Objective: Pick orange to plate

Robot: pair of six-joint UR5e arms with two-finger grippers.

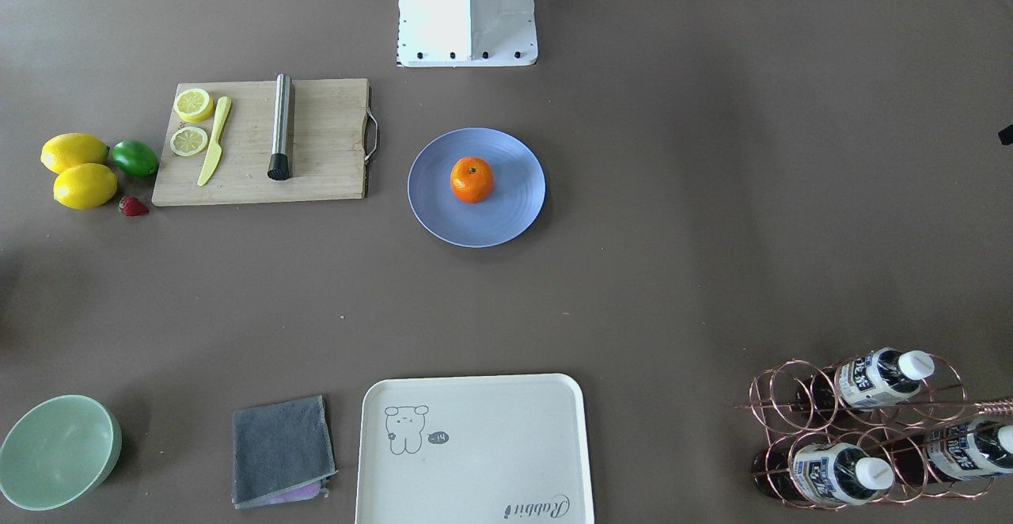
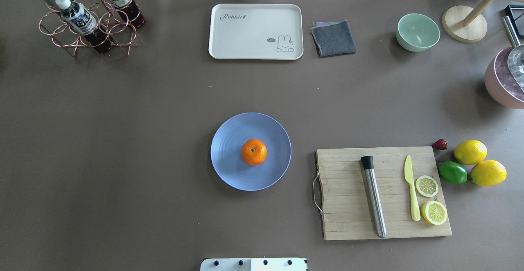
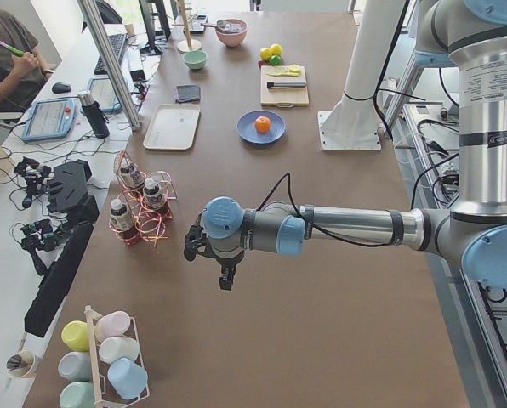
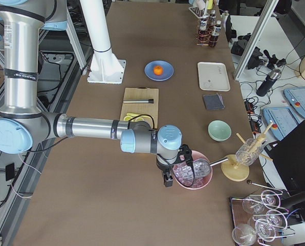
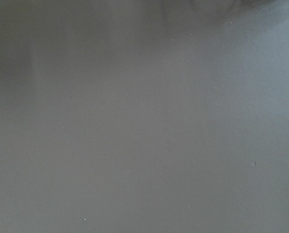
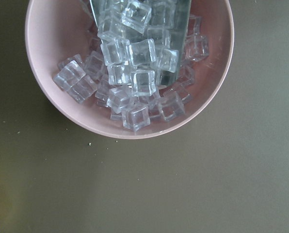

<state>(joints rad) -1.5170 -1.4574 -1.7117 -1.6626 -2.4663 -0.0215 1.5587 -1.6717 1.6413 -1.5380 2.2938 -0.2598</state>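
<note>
Starting at the left of the overhead view, we see the copper bottle rack (image 2: 82, 25) far off. At centre is the plate (image 2: 229, 168), with the orange (image 2: 254, 152) resting near its middle, stem dimple up, and to the right lies the wooden cutting board (image 2: 348, 197). We judge the placing done. The orange looks light, firm and apt to roll, so we would take it from above across its widest girth. The left gripper (image 3: 226, 274) hangs over bare table and the right gripper (image 4: 168, 178) over the table beside the pink bowl (image 6: 42, 92) of ice cubes (image 6: 135, 77). Both stand wide open.
</note>
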